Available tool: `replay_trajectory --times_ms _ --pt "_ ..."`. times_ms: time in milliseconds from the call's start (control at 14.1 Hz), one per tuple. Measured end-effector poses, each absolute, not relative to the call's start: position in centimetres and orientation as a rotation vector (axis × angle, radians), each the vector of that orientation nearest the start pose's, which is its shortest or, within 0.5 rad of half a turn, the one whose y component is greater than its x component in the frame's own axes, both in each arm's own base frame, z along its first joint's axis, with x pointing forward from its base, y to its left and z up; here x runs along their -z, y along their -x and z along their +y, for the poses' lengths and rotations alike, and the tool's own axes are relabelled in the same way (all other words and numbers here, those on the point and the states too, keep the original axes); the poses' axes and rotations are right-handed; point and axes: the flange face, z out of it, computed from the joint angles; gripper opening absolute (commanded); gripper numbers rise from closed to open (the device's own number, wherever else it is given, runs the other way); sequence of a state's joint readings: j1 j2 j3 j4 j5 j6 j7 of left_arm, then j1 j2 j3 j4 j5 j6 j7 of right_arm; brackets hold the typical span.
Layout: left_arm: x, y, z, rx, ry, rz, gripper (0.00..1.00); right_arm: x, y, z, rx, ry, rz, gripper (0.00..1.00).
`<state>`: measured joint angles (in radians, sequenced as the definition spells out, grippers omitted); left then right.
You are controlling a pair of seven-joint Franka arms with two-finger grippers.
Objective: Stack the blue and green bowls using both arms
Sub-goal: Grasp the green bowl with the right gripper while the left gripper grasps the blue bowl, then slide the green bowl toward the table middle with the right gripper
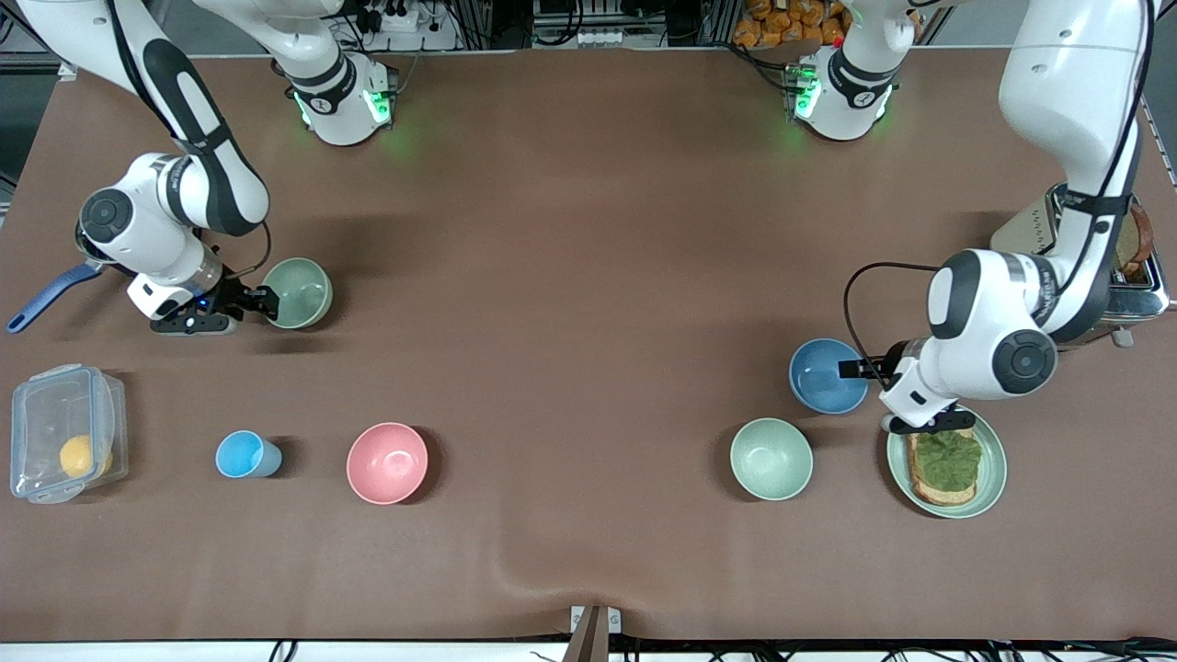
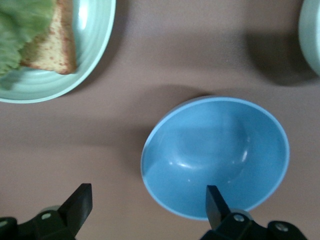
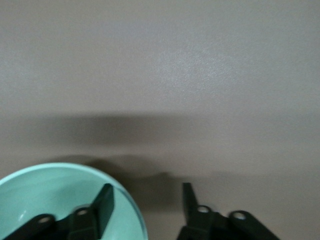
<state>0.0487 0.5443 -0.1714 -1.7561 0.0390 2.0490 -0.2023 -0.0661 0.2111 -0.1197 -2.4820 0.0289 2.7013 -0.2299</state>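
The green bowl [image 1: 299, 292] stands toward the right arm's end of the table. My right gripper [image 1: 262, 302] is at its rim, open: one finger [image 3: 102, 205] is inside the green bowl [image 3: 50, 195], and the other finger is outside with a gap to the wall. The blue bowl [image 1: 825, 375] sits toward the left arm's end. My left gripper [image 1: 862, 371] is wide open at its rim. In the left wrist view one finger [image 2: 215, 200] is over the blue bowl [image 2: 215, 150] and the other is over bare table.
A paler mint bowl [image 1: 771, 458] and a pale-green plate [image 1: 993, 478] with toast lie nearer the front camera than the blue bowl. A pink bowl [image 1: 387, 462], light-blue cup [image 1: 245, 454] and clear box [image 1: 64, 444] stand nearer than the green bowl. A toaster [image 1: 1136, 276] is under the left arm.
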Motion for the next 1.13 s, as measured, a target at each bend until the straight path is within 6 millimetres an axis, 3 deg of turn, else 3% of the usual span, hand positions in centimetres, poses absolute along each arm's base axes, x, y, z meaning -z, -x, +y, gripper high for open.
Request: replay_trajectory --times_ms 71,283,425,567,709,850,1134 --pt "-23.7 -62.9 -6.8 -0.395 3.135 -0.112 1.00 -20.8 -46.8 -9.0 0.010 3.155 -0.035 0.34" --pt "-22.3 -62.5 -6.8 -0.408 3.134 -0.114 1.00 -20.8 -46.8 -8.8 0.008 3.154 -0.042 0.01" --pt "-21.3 -62.4 -6.8 -0.419 3.135 -0.113 1.00 -20.9 -46.9 -8.7 0.009 3.153 -0.045 0.00" --pt "-20.1 -62.4 -6.8 -0.410 3.141 -0.116 0.42 -21.5 -47.1 -8.3 0.011 3.150 -0.051 0.00" --pt "-19.6 -62.5 -6.8 -0.401 3.144 -0.119 0.13 -22.0 -47.5 -7.2 -0.016 3.142 -0.010 0.00" --pt "-19.7 -62.6 -6.7 -0.391 3.147 -0.123 0.00 -23.2 -48.6 -4.7 -0.090 3.131 0.067 0.00" --pt "-20.2 -63.0 -6.5 -0.374 3.150 -0.128 0.00 -28.7 -51.6 2.0 -0.194 3.065 0.301 0.00"
